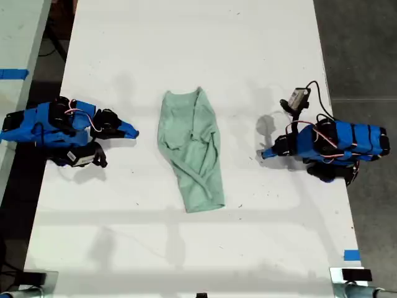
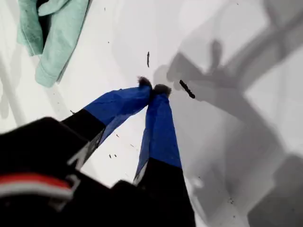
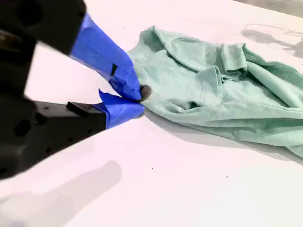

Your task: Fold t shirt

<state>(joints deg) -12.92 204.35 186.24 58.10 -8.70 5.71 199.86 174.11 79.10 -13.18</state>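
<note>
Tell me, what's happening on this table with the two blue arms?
Two small robot arms are set to fold the t shirt, which lies crumpled in the middle of the white table. Neither arm is holding it. My first hand is shut over bare table, away from the cloth. My second hand is also shut, close to the shirt's edge but empty. The shirt is not yet neatly folded.

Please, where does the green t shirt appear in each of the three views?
Exterior view: the t shirt lies mid-table between the two arms.
First wrist view: one end of it shows, apart from my first gripper.
Second wrist view: spread close beyond my second gripper.
Shared landmark: the white table.
</note>
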